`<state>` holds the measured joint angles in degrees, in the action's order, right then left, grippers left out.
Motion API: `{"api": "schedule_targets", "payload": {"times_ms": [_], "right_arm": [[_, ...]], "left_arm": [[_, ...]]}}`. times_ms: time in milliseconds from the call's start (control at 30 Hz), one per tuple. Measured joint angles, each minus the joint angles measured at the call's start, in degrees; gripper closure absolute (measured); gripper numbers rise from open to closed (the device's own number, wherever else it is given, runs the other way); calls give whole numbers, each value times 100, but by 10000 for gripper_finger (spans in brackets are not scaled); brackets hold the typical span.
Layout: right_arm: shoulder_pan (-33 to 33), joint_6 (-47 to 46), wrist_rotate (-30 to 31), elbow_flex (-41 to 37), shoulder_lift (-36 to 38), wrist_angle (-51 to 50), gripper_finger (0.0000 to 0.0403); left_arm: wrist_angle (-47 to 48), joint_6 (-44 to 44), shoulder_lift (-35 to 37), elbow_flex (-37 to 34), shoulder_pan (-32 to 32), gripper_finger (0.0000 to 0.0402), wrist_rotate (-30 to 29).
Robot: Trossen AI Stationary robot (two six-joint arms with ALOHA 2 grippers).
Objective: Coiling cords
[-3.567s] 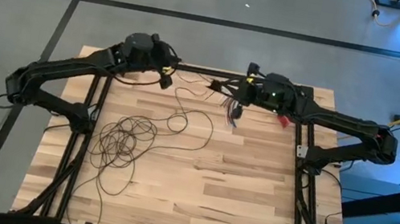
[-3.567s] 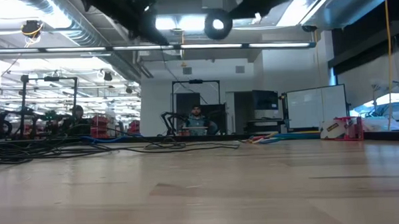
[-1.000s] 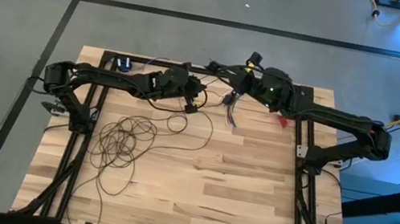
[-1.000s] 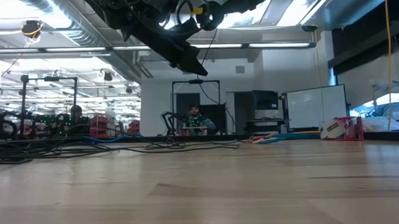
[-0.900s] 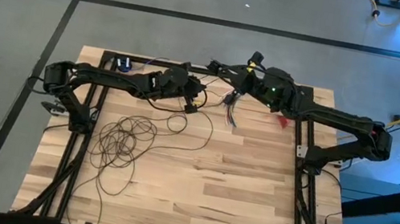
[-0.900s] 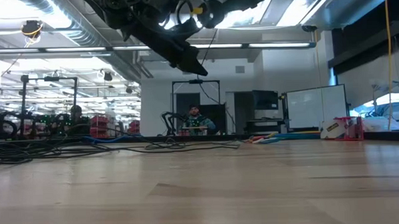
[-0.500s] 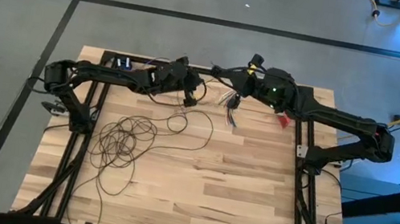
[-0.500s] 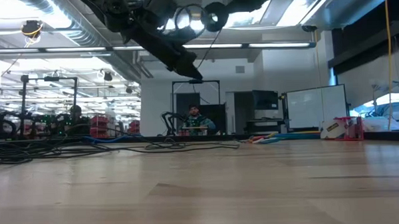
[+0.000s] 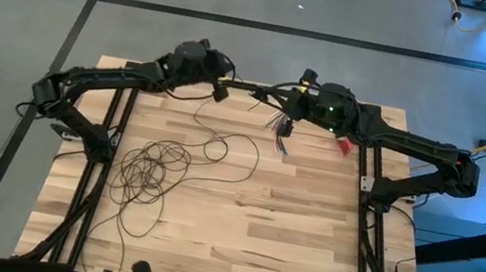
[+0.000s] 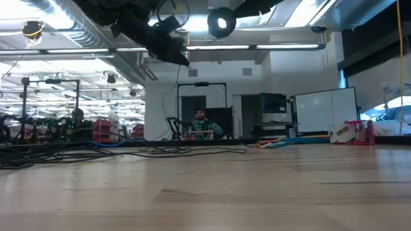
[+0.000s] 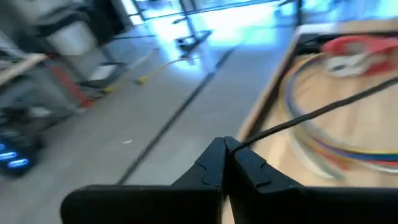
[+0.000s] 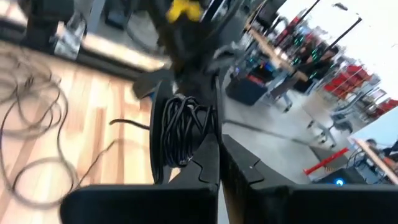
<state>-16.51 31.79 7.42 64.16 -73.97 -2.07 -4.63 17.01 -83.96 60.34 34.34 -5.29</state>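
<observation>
The cords point(image 9: 150, 172) lie in a loose tangle near the bench's point(image 9: 286, 232) left edge, one strand rising to the far edge, where the left gripper point(image 9: 219, 91) is clamped on it; the right gripper point(image 9: 279, 110) pinches a small wound coil point(image 12: 180, 134). They look light, limp and easily snagged, so I would hold single strands

Blurred and cut-off parts
Left wrist view smeared; low view's top edge crops both arms; cords point(image 9: 150, 172) puck too small to find.

Both dark six-joint arms reach to the table's far edge, raised above it; the left gripper point(image 9: 219, 91) and right gripper point(image 9: 280, 101) are clamped closed
</observation>
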Motion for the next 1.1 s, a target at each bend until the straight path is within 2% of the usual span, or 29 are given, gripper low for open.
{"api": "schedule_targets", "payload": {"times_ms": [100,233,400,667,800,867,967,1100], "right_arm": [[4,2,2,0,0,397,400],[4,4,-174,0,0,886,400],[3,-127,-821,0,0,932,400],[4,-302,-1458,0,12,914,400],[4,-306,-1564,0,61,704,400],[4,-308,-1576,-8,59,913,400],[4,-265,-1621,-7,43,1569,400],[4,-247,-1882,-4,22,1948,400]], "left_arm": [[94,-40,-87,0,-144,401,507],[67,-19,-376,0,-332,401,615],[-198,-20,-648,0,-134,401,92],[-199,-315,-652,2,387,401,15],[-206,-403,-626,2,547,401,19],[-280,-493,-625,2,594,401,196],[-360,-570,-660,2,562,401,785],[-408,-518,-662,2,433,401,800]]}}
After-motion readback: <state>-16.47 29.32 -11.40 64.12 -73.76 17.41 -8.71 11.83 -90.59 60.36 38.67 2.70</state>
